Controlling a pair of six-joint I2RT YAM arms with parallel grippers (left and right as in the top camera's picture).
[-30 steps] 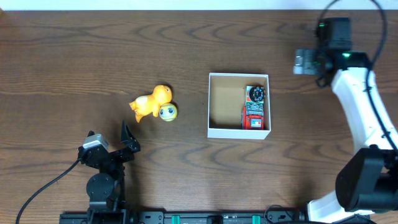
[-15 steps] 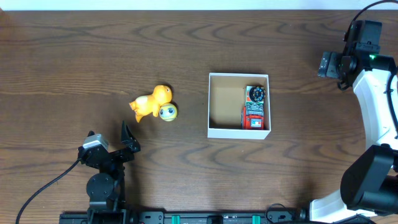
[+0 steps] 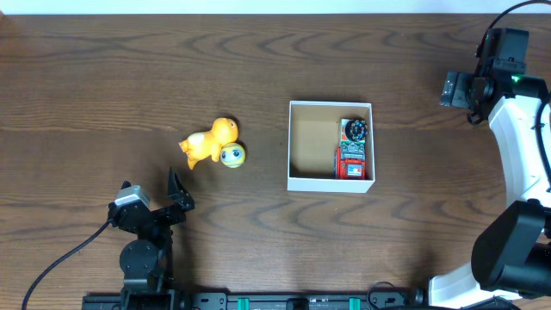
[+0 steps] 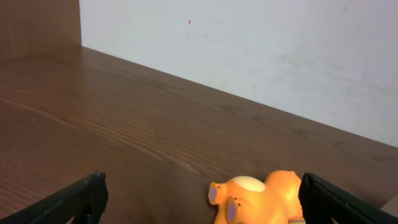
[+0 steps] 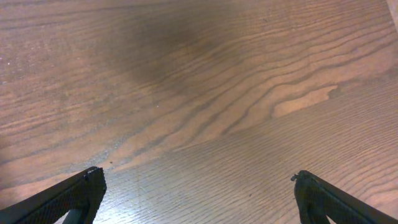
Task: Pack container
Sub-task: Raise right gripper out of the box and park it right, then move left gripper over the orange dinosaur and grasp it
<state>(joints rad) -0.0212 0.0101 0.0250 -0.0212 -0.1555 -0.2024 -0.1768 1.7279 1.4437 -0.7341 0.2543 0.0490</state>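
Left claw [image 3: 150,184], right claw [image 5: 198,193] gape empty; orange toy [image 4: 261,198], seemingly a duck, cropped.

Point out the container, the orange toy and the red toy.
container [image 3: 312,142], overhead view, bare tan floor.
orange toy [image 3: 205,145], overhead view, its body.
red toy [image 3: 352,158], overhead view, its red middle.
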